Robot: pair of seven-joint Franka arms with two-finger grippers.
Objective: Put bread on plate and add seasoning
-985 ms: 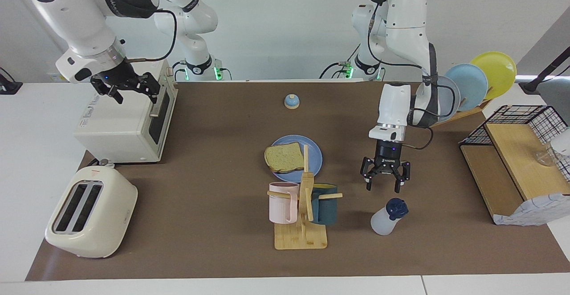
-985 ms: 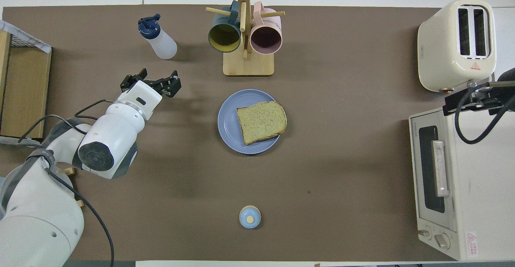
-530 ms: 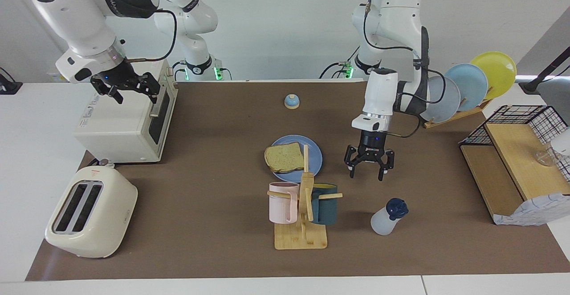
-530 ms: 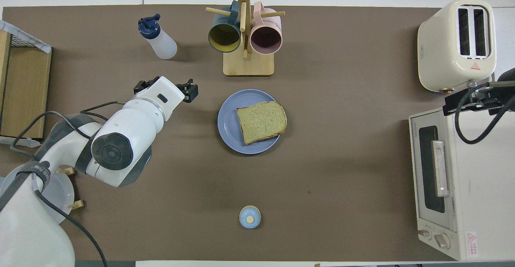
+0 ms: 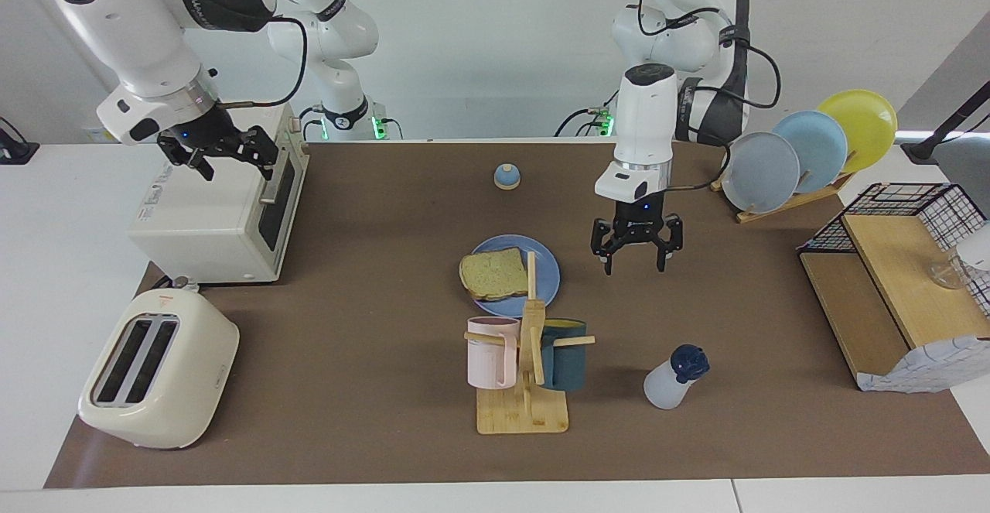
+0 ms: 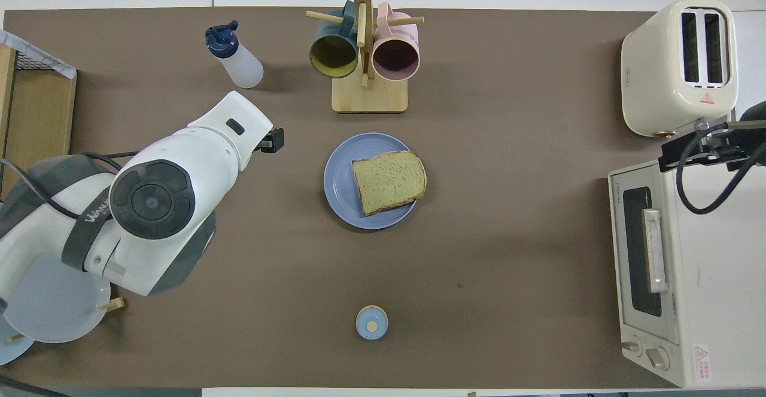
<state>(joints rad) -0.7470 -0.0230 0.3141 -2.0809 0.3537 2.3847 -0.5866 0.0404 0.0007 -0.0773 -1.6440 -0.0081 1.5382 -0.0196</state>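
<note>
The bread lies on the round blue plate at the middle of the mat. The seasoning bottle, white with a navy cap, stands upright beside the mug rack, farther from the robots than the plate. My left gripper hangs open and empty above the mat beside the plate, toward the left arm's end. In the overhead view the arm hides most of it. Open and empty too, my right gripper waits over the toaster oven.
A wooden mug rack with two mugs stands just beyond the plate from the robots. A toaster and toaster oven sit at the right arm's end. A small bell, a plate rack and a wooden shelf are also here.
My left gripper has risen and drawn back from the seasoning bottle, ending beside the plate, still open and empty. The right arm has not moved.
</note>
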